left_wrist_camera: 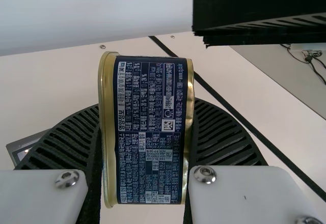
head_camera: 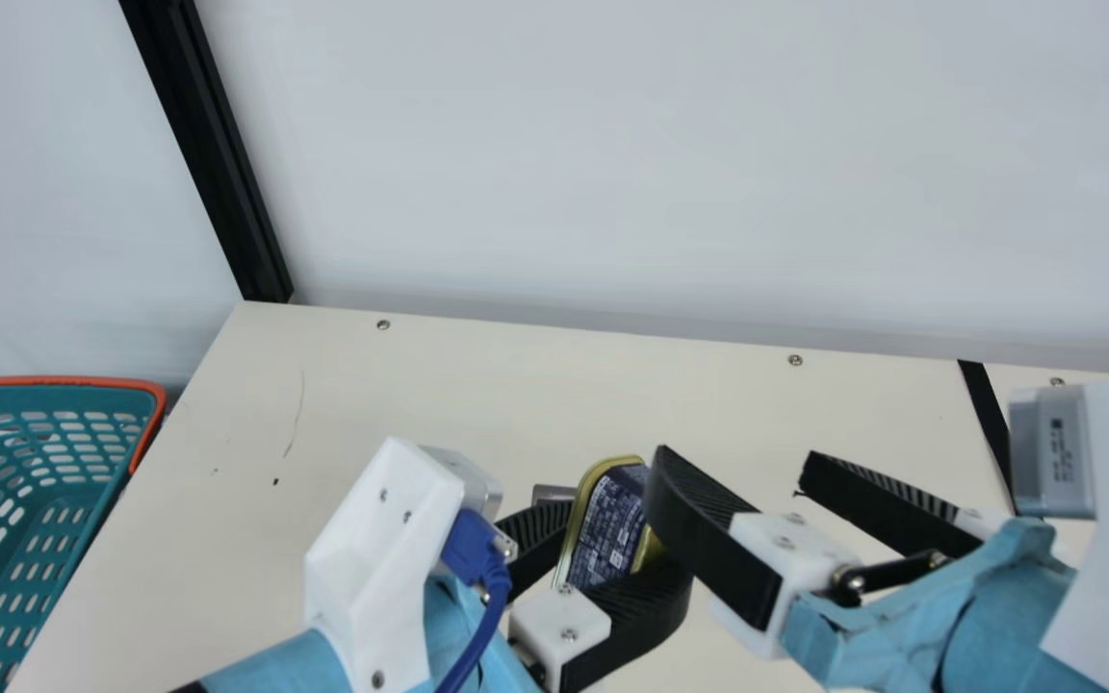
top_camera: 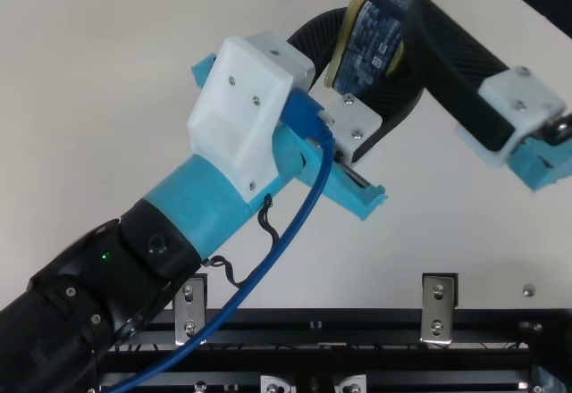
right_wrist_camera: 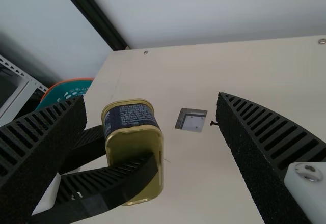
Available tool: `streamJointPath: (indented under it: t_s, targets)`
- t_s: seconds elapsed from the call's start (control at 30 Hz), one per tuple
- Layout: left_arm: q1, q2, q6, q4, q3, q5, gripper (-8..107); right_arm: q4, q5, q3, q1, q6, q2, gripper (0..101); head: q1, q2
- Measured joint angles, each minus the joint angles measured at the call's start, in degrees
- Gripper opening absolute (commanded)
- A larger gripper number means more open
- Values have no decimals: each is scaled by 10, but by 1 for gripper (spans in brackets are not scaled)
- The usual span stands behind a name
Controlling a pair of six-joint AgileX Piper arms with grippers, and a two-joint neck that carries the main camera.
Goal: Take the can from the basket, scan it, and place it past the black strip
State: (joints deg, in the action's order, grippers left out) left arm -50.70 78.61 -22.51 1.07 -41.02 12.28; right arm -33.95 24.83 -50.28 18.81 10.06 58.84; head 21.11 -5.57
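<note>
Can (left_wrist_camera: 147,132) gold-rimmed, round-cornered, navy side densely printed white.

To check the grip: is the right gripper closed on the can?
No, the right gripper stands open; the left gripper holds the can.

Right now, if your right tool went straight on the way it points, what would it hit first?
Probably the can or my left tool, which holds it; both show ahead of my right tool. Depth is unclear, so it might just slip past.
</note>
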Motion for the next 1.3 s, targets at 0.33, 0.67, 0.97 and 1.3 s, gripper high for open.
streamJointPath:
  t_s: [0.33,0.67,0.97,1.3]
  targets:
    - [0,0,0,0,0,0,10,16,9,-24,34,-12,33,101,3,0]
    - [0,0,0,0,0,0,10,46,1,-24,64,-38,56,101,3,0]
    - [0,0,0,0,0,0,10,45,-11,-17,69,-41,70,101,0,0]
    - [0,0,0,0,0,0,10,23,-20,-7,58,-25,84,0,3,0]
